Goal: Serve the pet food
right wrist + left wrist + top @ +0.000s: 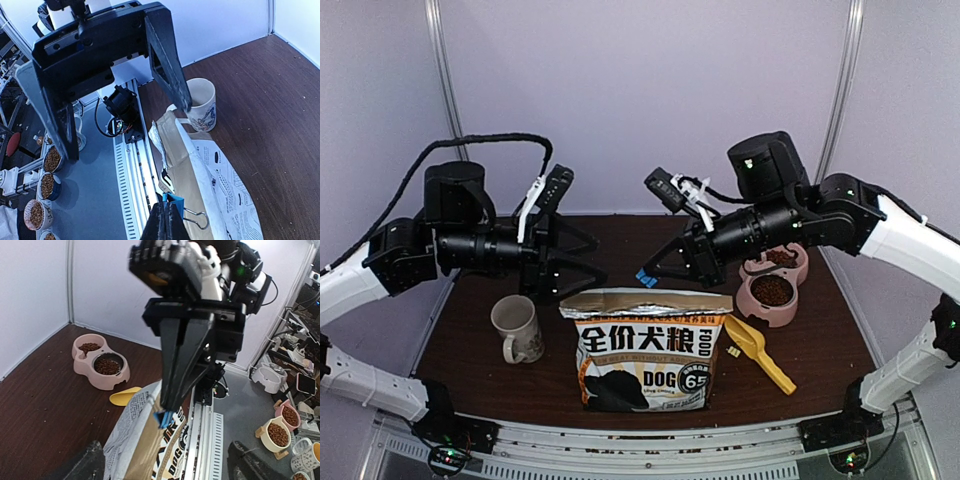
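The brown paper dog food bag [647, 350] stands at the table's front middle, its top folded over. Pet food [772, 290] fills both cups of the pink double bowl [752, 303] at the right. My right gripper [646, 271] is shut on a blue binder clip [174, 198], held just over the bag's top edge [186, 150]; I cannot tell whether the clip touches the bag. My left gripper [600, 258] hovers open above the bag's left end, nothing between its fingers [87, 462]. In the left wrist view the clip [167, 418] hangs over the bag [142, 440].
A white patterned mug [517, 327] stands left of the bag. A yellow scoop [758, 352] lies to its right, near the bowl. Walls close the back and both sides. Off the front rail [131, 170], several bowls of kibble [278, 432] sit on a lower surface.
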Action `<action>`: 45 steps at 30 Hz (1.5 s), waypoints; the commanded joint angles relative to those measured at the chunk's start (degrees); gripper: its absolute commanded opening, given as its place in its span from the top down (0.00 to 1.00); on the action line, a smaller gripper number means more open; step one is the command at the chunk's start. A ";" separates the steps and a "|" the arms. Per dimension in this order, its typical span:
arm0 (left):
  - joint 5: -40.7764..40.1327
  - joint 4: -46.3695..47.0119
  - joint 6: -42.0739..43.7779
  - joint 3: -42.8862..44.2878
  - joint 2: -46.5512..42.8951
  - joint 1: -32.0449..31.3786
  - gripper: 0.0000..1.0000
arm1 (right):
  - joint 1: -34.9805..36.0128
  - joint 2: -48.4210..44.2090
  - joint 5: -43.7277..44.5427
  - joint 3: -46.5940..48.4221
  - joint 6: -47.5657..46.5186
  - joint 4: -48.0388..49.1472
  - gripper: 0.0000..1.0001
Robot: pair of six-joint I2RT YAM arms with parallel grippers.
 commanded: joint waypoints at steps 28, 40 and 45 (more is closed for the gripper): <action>8.89 2.21 1.03 2.54 7.11 -2.46 0.48 | 3.21 3.01 -5.84 4.54 0.57 2.86 1.00; 9.17 3.27 0.66 1.99 7.24 -2.46 0.83 | 3.34 3.43 -6.66 3.83 0.78 2.98 1.00; 9.90 4.84 -0.13 1.12 6.80 -2.46 0.92 | 3.35 3.52 -6.60 3.79 0.61 2.45 1.00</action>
